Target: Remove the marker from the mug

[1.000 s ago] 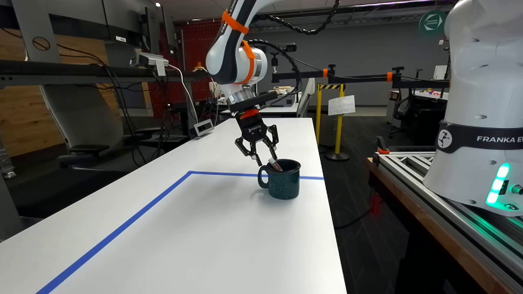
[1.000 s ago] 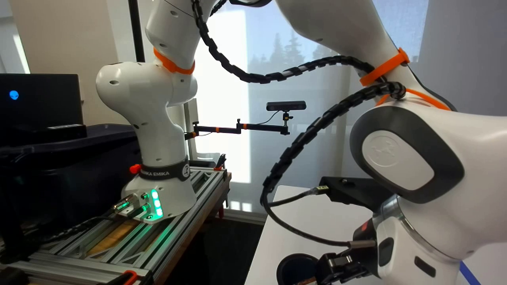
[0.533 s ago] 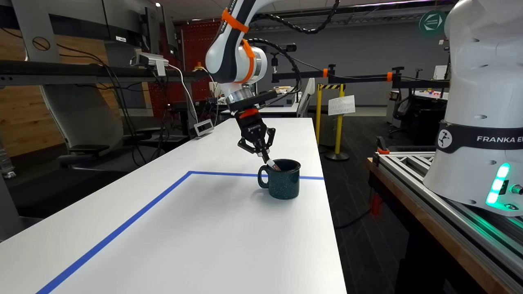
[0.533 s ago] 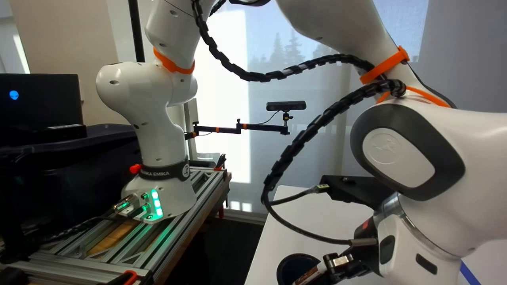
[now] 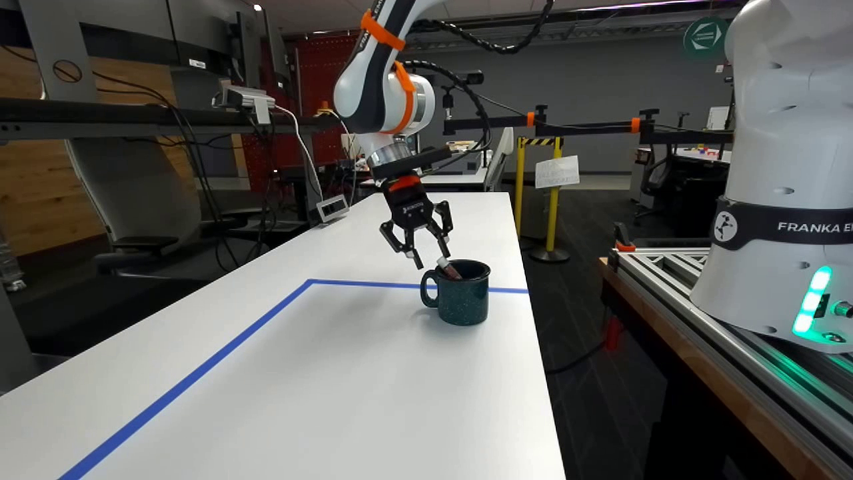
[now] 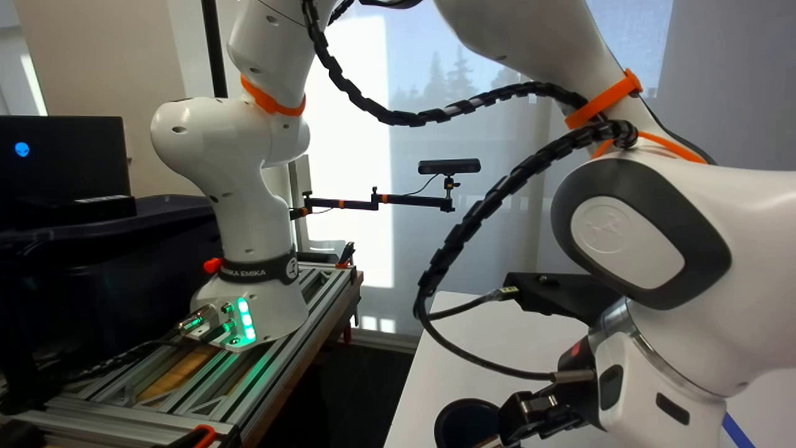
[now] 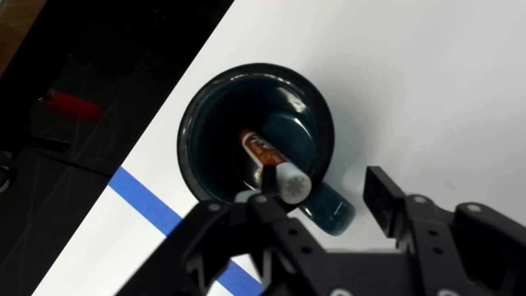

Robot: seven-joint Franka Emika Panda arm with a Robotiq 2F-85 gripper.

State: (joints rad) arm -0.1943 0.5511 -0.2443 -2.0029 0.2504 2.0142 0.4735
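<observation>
Marker (image 7: pixel 267 153) in mug (image 5: pixel 463 300), tilted, lower end down inside, white end poking up past the rim (image 7: pixel 326 135) over the handle (image 7: pixel 331 211). Mug upright on table (image 5: pixel 373 387). Removal not done: no grasp, lift or set-down at this point. Gripper (image 5: pixel 433 261) hangs at the handle side of the rim, fingers spread well apart, nothing held. In the wrist view the white end shows between the fingers, hard by one, which covers a bit of it; contact can't be told. Guess: grasp is the step in hand, may need to go a bit lower with better centring, then pull out along the tilt and put down. Edges: rim and handle are nearest; a crooked close or sideways pull could snag or tip the mug. Table edge on the base (image 5: pixel 786 267) side runs near the mug, floor (image 5: pixel 593 400) below, bad way to go. Handle side has broad white surface out to the blue tape (image 5: pixel 200 369) and past it, likely best for set-down. Arm (image 6: pixel 628 242) hides much of the table in an exterior view.
</observation>
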